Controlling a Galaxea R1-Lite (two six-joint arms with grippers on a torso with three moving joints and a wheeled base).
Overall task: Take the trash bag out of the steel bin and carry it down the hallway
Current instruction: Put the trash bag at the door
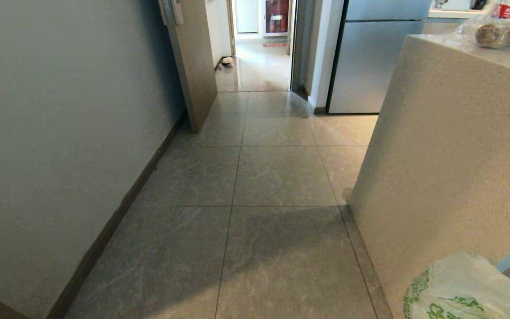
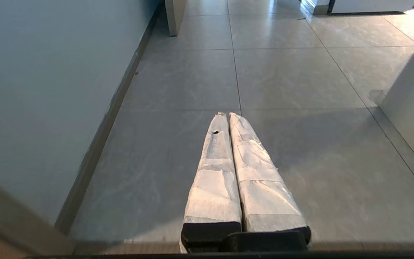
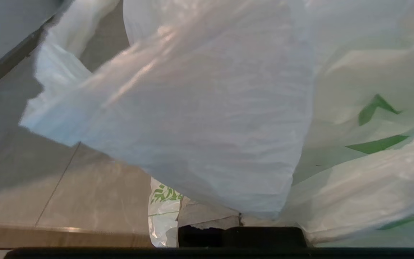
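The trash bag [image 1: 463, 288], thin white plastic with green print, shows at the bottom right corner of the head view. In the right wrist view the trash bag [image 3: 207, 118] fills most of the picture and drapes over my right gripper [image 3: 228, 221]. Only the taped bases of its fingers [image 3: 207, 220] show, pressed together under the plastic, and the bag hangs from them above the floor. My left gripper [image 2: 227, 115] is shut and empty, its taped fingers pointing along the hallway [image 1: 281, 177] floor. The steel bin is out of view.
A pale wall [image 1: 60, 133] with a dark baseboard runs along the left. A stone-coloured counter [image 1: 450, 155] stands close on the right, with a clear food bag [image 1: 498, 33] on top. Ahead are a fridge [image 1: 370, 66], an open door [image 1: 193, 66] and a doorway [image 1: 259, 66].
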